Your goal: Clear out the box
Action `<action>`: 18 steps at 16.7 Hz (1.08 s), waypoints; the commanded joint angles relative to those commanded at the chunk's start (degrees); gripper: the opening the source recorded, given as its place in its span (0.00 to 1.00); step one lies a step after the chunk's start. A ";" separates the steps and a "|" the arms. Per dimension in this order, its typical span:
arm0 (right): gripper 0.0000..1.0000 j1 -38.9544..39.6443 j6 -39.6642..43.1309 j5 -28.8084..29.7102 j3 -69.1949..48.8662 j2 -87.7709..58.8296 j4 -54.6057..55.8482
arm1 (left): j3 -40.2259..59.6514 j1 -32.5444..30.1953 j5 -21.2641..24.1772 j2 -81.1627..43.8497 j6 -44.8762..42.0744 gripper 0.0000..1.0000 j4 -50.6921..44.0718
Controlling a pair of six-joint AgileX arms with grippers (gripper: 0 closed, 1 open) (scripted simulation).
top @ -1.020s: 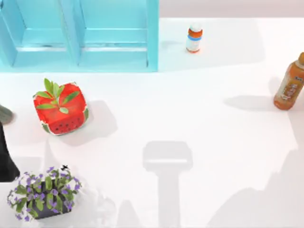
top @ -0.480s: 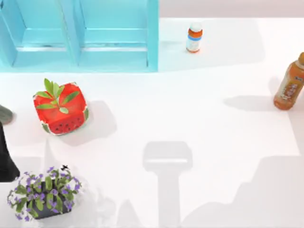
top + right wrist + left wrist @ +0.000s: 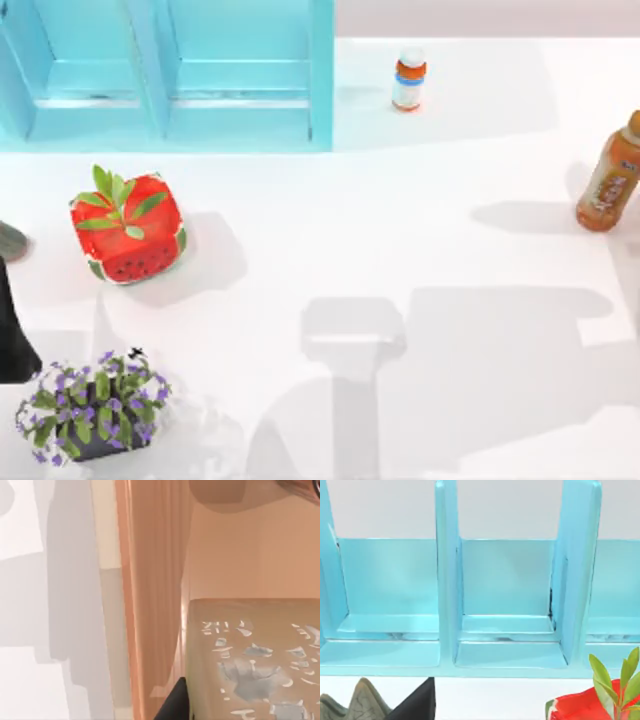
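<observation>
In the right wrist view a peach-walled box (image 3: 155,580) stands close up. Inside it lies a tan object with flaky white marks (image 3: 250,650). One dark finger (image 3: 174,702) of my right gripper shows beside that object, close to the box wall. An orange drink bottle (image 3: 608,180) stands at the table's right edge and a small white bottle with an orange band (image 3: 408,80) stands at the back. My left arm (image 3: 10,335) is a dark shape parked at the left edge, and one of its dark fingers (image 3: 417,702) shows in the left wrist view.
A blue shelf unit with open compartments (image 3: 170,75) fills the back left. A watermelon-patterned pot with a green plant (image 3: 128,228) and a pot of purple flowers (image 3: 90,405) stand on the left side. A grey-green jagged object (image 3: 350,705) lies by the left arm.
A large shadow at the table's lower right has spread leftward and upward across the top view. The bottles, the pots and the left arm have not moved.
</observation>
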State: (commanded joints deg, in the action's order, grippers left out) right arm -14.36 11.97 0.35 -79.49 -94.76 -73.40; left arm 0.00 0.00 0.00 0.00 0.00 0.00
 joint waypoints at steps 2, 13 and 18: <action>0.00 9.09 -9.38 0.16 1.51 -0.70 2.21 | 0.00 0.00 0.00 0.00 0.00 1.00 0.00; 0.00 56.51 -54.73 -0.16 14.12 -2.03 14.84 | 0.00 0.00 0.00 0.00 0.00 1.00 0.00; 0.00 58.68 -56.70 -0.25 15.07 -1.92 15.75 | 0.00 0.00 0.00 0.00 0.00 1.00 0.00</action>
State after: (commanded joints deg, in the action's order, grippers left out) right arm 44.33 -44.73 0.09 -64.42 -96.68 -57.65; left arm 0.00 0.00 0.00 0.00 0.00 0.00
